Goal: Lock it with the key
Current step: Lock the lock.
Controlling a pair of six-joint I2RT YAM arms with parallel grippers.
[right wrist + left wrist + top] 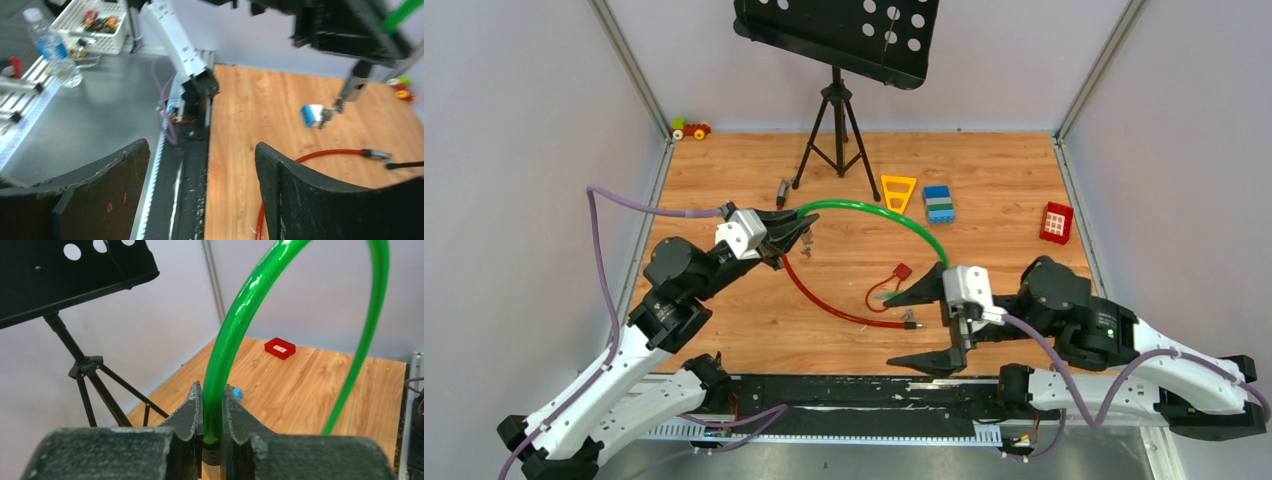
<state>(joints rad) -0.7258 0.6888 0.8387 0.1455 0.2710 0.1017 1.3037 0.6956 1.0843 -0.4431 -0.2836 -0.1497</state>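
- Pinching the green cable (pixel 235 325) near its end, the left fingers (pixel 186 415) are pressing together on it from both sides, at left centre of the overhead view (pixel 786 232).
- Right fingers (pixel 921 293) are standing spread wide and gripping nothing, at lower centre of the overhead view. In the right wrist view they (pixel 110 180) are framing the near edge of the wooden worktop (pixel 280 100).
- The key (pixel 327 118) is showing in the right wrist view as a tiny grey piece at upper right. It is sitting at the bottom of a metal plug (pixel 354 85) that is coming down from the left fingers, and it is showing in front of a small blue-and-white block (pixel 311 114). Whether it is hanging or resting on the worktop I cannot tell.
- In the overhead view the key (pixel 807 248) is appearing only as a grey speck just below the left fingers.
- The green cable (pixel 874 210) is arching from the left fingers across to the right wrist.
- The red cable (pixel 824 305) is lying curved on the worktop, with its dark end plug (pixel 911 323) sitting far beneath the spread right fingers.
- The small red padlock (pixel 902 271) is lying near the middle of the frame, just above the right fingers.
- A music stand (pixel 836 40) is standing at the top of the frame, with a yellow triangle (pixel 898 190), a blue block (pixel 939 203) and a red block (pixel 1056 221) lying to its lower right.
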